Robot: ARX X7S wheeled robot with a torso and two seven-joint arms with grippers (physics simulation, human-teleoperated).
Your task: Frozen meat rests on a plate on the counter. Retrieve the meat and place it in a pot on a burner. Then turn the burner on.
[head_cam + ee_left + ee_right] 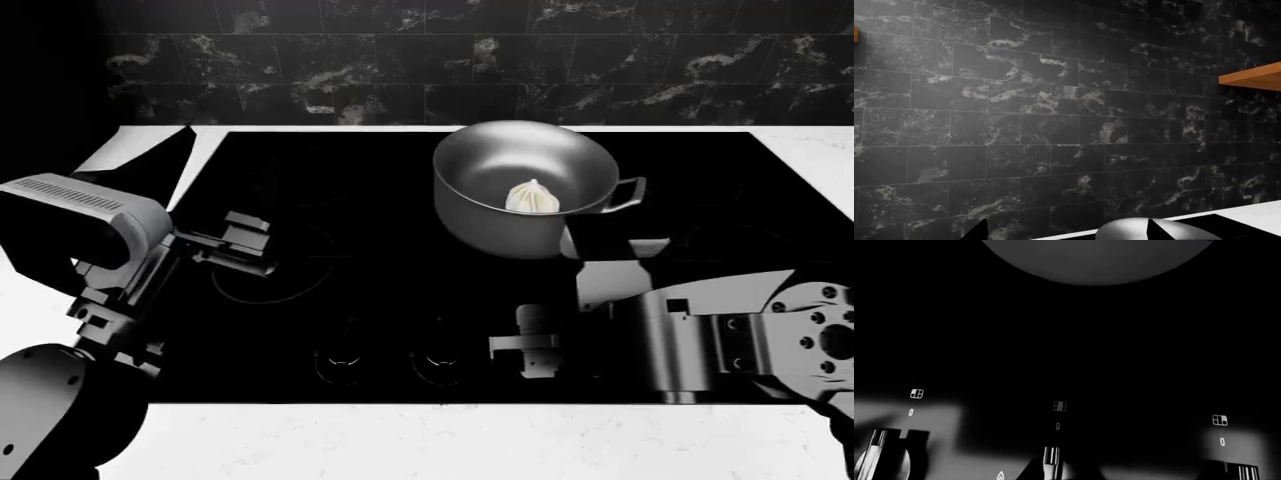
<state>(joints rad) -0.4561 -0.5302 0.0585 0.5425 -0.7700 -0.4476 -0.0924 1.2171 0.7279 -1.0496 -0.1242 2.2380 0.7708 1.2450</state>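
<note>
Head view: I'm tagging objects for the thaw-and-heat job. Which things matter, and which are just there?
Job:
- meat, already inside the pot
- pot
- cooktop knobs
- right gripper, near those controls

Just there:
- counter
- dark tile wall
- wooden shelf

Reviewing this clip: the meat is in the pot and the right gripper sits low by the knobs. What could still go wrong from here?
1. The knobs sit in a row, so the right gripper might turn the one for a different burner than the pot's.
2. The right arm lies close beside the pot, near its side handle; a sideways move could nudge it off its burner.
3. The meat would then shift with the pot.
</note>
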